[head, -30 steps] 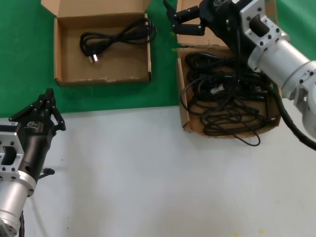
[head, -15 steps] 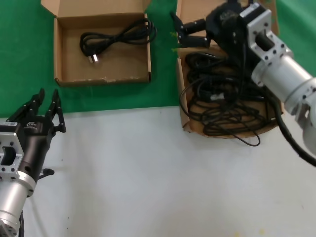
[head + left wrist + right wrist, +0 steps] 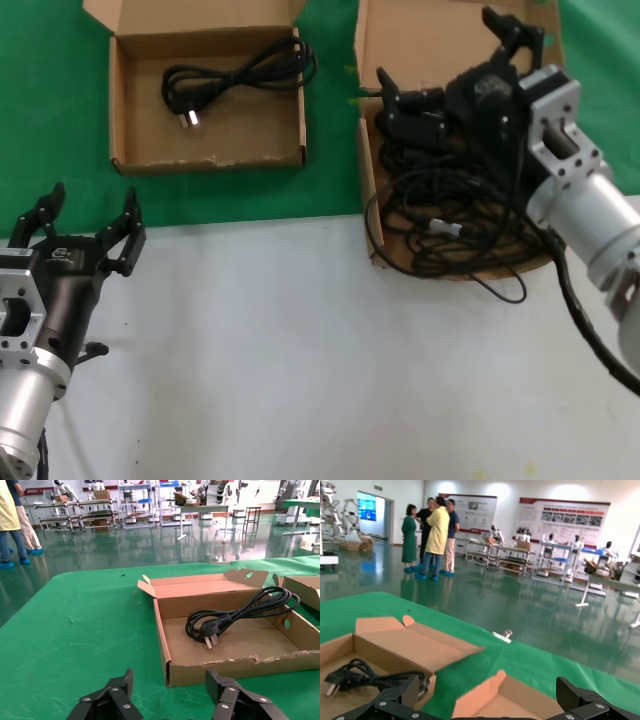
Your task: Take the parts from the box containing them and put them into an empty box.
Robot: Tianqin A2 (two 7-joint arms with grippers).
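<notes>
The smaller cardboard box (image 3: 200,160) at the back left holds one coiled black power cord (image 3: 235,75). The bigger box (image 3: 430,30) at the back right holds a tangle of several black cords (image 3: 450,215). My right gripper (image 3: 450,60) hangs open and empty over the back of the bigger box, high above the cords. My left gripper (image 3: 85,215) is open and empty at the near left, short of the smaller box. The left wrist view shows the open gripper (image 3: 170,680) facing that box (image 3: 220,667) and its cord (image 3: 235,615). The right wrist view shows open fingers (image 3: 410,690).
The boxes stand on a green mat (image 3: 60,120); the white table top (image 3: 300,350) lies nearer to me. A loop of cord (image 3: 505,290) hangs over the bigger box's front rim. The right wrist view shows the smaller box (image 3: 395,647) and the bigger box's flap (image 3: 475,697).
My left gripper has opened partway in place. My right gripper has moved right and nearer, over the bigger box's cords, and has stayed wide open.
</notes>
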